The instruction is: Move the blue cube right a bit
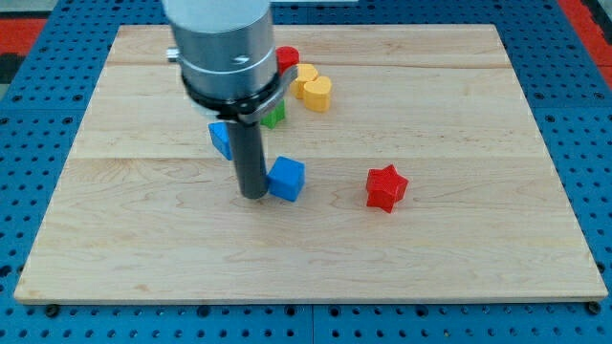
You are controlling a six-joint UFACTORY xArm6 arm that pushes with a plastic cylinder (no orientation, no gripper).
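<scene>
The blue cube (287, 179) lies near the middle of the wooden board (459, 248). My tip (253, 195) stands right at the cube's left side, touching or nearly touching it. The rod runs up from there to the grey arm body at the view's top. A red star block (386, 187) lies to the cube's right, well apart from it.
A second blue block (221, 139) shows behind the rod on its left. A green block (274, 115), a red block (287, 58), a yellow heart block (316, 93) and a yellow block (306, 73) cluster at the view's top, partly hidden by the arm.
</scene>
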